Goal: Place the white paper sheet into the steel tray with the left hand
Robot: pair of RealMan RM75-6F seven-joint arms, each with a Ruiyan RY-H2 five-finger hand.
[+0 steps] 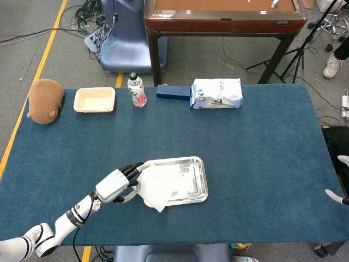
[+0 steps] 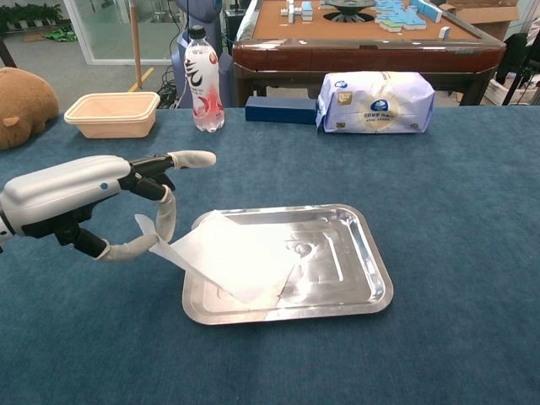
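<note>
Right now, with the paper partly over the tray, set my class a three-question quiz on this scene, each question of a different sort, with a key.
1. True or false: the white paper sheet lies wholly inside the steel tray.
2. Which hand pinches the sheet's corner? A) left hand B) right hand
3. Fill in: the item standing between the beige container and the blue box is a ____.

Key: 1 false, since one corner overhangs the tray's left rim; 2 A; 3 bottle.

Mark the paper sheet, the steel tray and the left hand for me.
white paper sheet [image 2: 240, 257], chest view, middle of the sheet lying over the tray.
steel tray [image 2: 371, 253], chest view, bare right rim.
left hand [image 1: 116, 185], head view, back of the hand.
</note>
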